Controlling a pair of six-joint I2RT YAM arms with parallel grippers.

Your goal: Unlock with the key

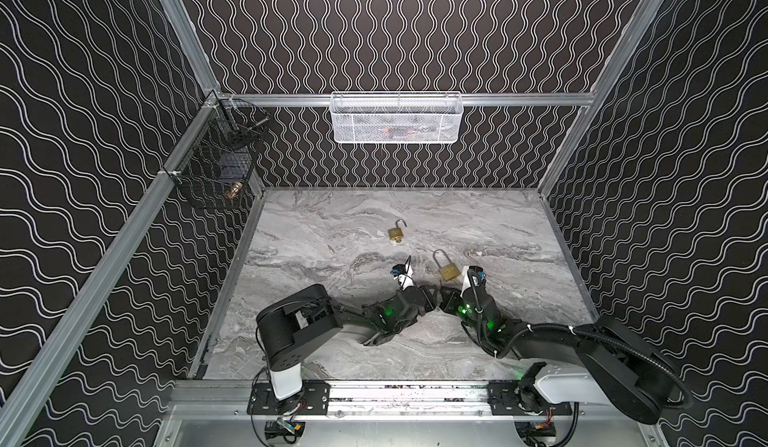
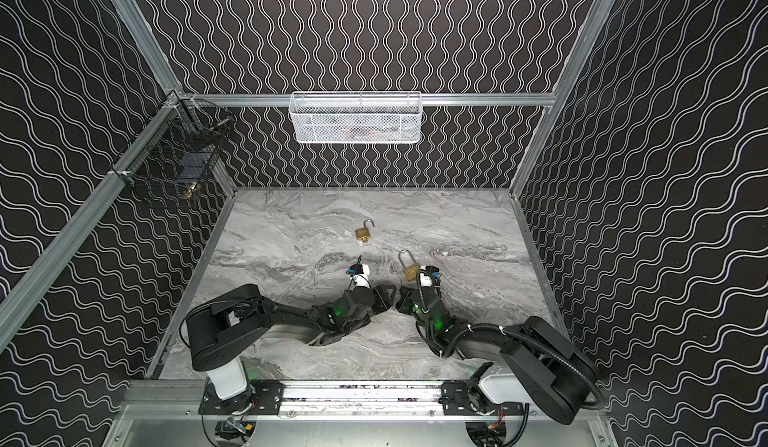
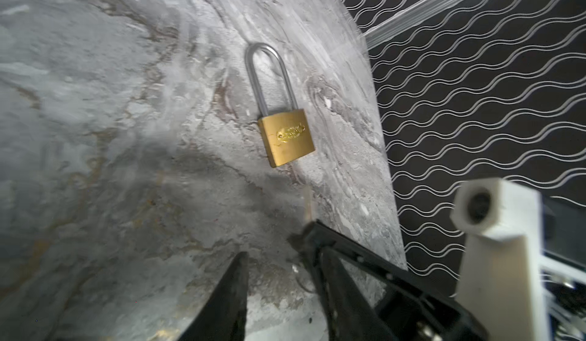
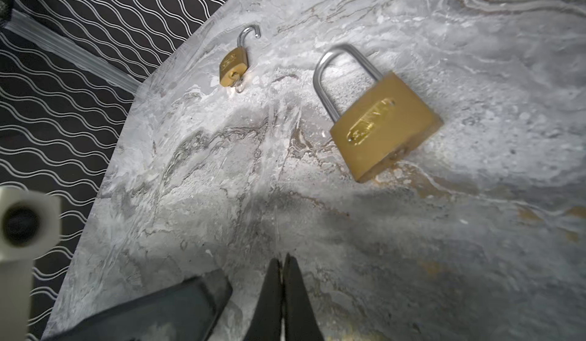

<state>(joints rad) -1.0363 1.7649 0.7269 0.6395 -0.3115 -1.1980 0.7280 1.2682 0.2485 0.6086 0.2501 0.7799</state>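
Observation:
A brass padlock (image 1: 448, 272) (image 3: 287, 138) (image 4: 380, 127) with a long closed shackle lies flat on the marble tabletop (image 1: 332, 237). My right gripper (image 1: 445, 296) (image 4: 282, 258) is shut, just in front of the padlock's bottom. A thin key (image 3: 307, 203) sticks out of its tips toward the padlock, blurred and seen edge-on. My left gripper (image 1: 432, 297) (image 3: 283, 255) is open and meets the right one tip to tip. A wire key ring (image 3: 302, 284) shows between its fingers (image 3: 236, 279); contact is unclear.
A smaller brass padlock (image 1: 396, 233) (image 4: 233, 67), shackle swung open and a key in its keyhole, lies farther back. A white mesh basket (image 1: 395, 119) hangs on the back rail, a black wire basket (image 1: 216, 166) on the left rail. Patterned walls enclose the table.

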